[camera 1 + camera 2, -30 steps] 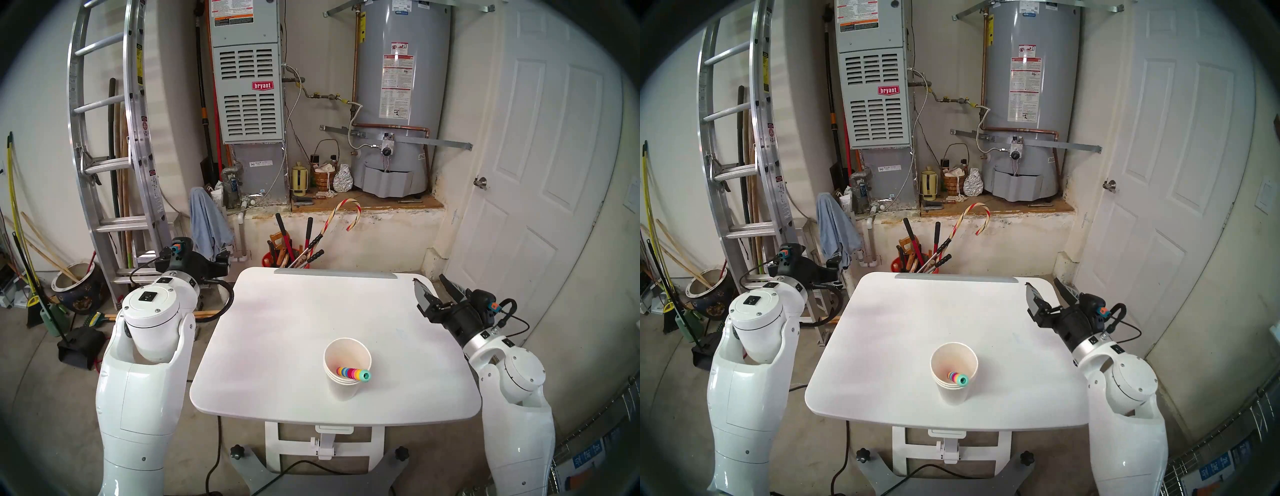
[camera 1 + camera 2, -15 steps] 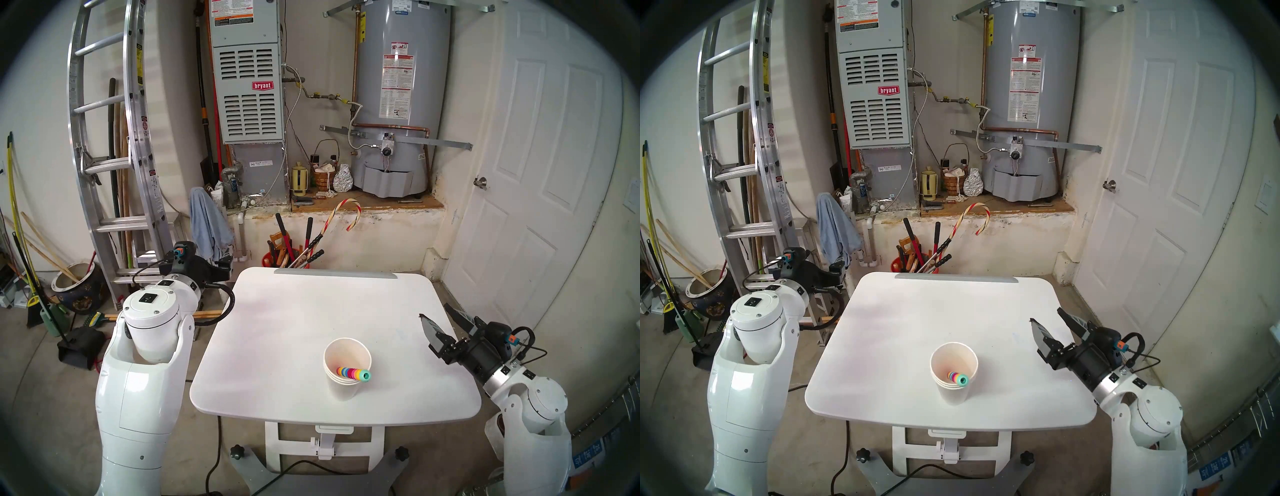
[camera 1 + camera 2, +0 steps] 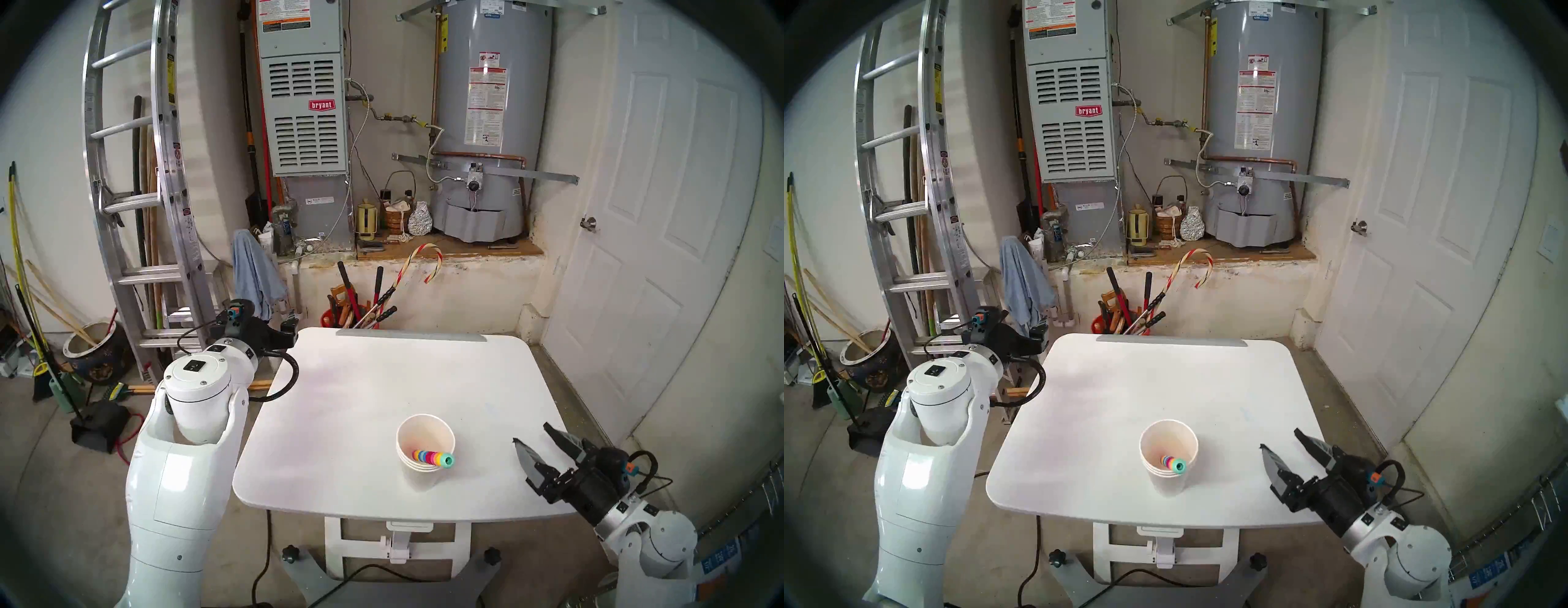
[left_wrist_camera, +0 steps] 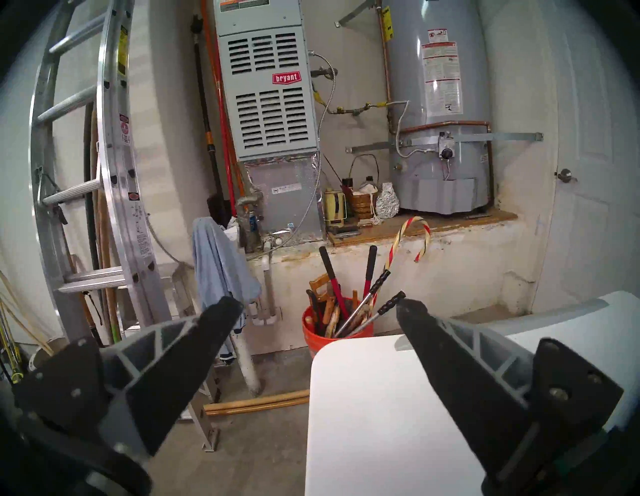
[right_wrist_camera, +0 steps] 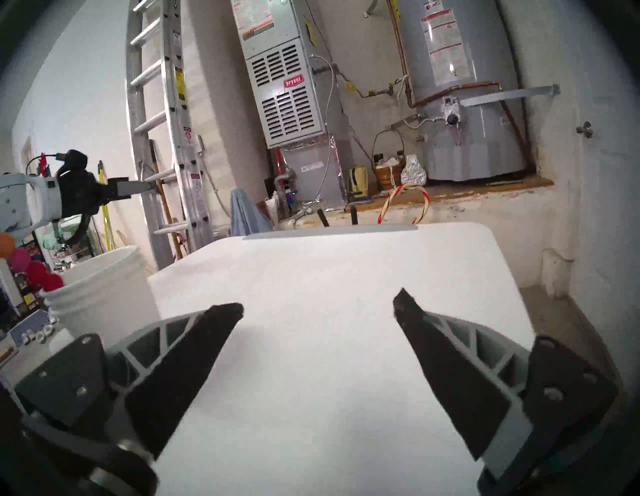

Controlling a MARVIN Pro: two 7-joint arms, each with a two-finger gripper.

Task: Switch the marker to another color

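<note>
The marker (image 3: 432, 457) stands slanted in the cup (image 3: 425, 452) near the middle of the bench's (image 3: 382, 382) front. Its teal end pokes over the rim on the side toward the right gripper (image 3: 535, 433). That gripper hangs just right of the cup, over the bench's right edge, fingers (image 5: 194, 356) spread wide and empty. The left gripper (image 4: 317, 308) is well apart at the far left corner, its fingers also spread with nothing between them.

The step in hand looks like fetching the marker out of the cup, and the right arm seems best placed for it. To do it well, come at the teal end from the right, with the fingers either side of the stick above the rim. Pinch on a bead segment, not across the rim. Then draw it out along its own slant, so the light cup is not tipped or dragged.

The cup looks like several paper cups nested together, judging by the stepped rims. It holds only the marker as far as the head views show, though the bottom is partly hidden. Beyond the bench, an orange bucket (image 4: 337, 330) holds long-handled tools and a striped cane (image 3: 418, 265).
</note>
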